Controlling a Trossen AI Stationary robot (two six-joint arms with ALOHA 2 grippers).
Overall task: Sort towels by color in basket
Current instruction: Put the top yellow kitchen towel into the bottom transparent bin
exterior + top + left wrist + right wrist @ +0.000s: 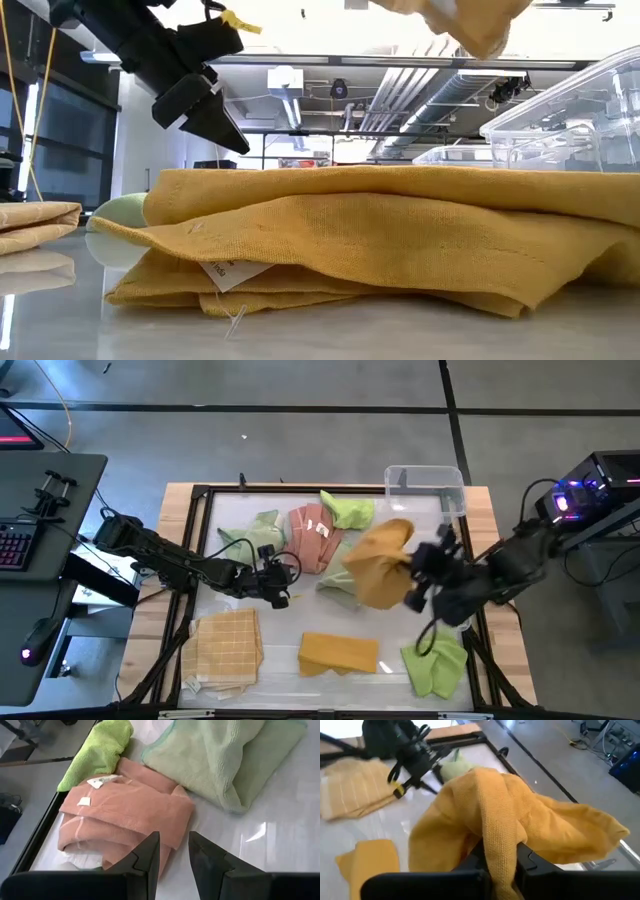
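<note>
My right gripper (412, 576) is raised over the middle right of the table, shut on a mustard yellow towel (380, 565). My left gripper (173, 852) hangs open above the salmon pink towel (125, 812) and touches nothing; in the low view it (222, 125) is clear of the table. Lying on the table are a pale green towel (255, 532), a lime green towel (348, 510), another pale green one (338, 588), a tan check pile (228, 645), a folded mustard towel (338, 653) and a lime green towel (435, 665). The basket, a clear plastic box (425, 485), stands at the far right. My right gripper pinches a bunched fold of the mustard towel (496, 837) between its two fingers. The fingers come from the table's right side, slanting down. The towel is lifted clear of the table and drapes slack over and past the fingers.
A dark frame (200, 495) borders the white work surface on the wooden table. A desk with a keyboard (15, 545) stands to the left, and electronics with lit lamps (575, 495) to the right. Bare surface shows between the tan check pile and the folded mustard towel.
</note>
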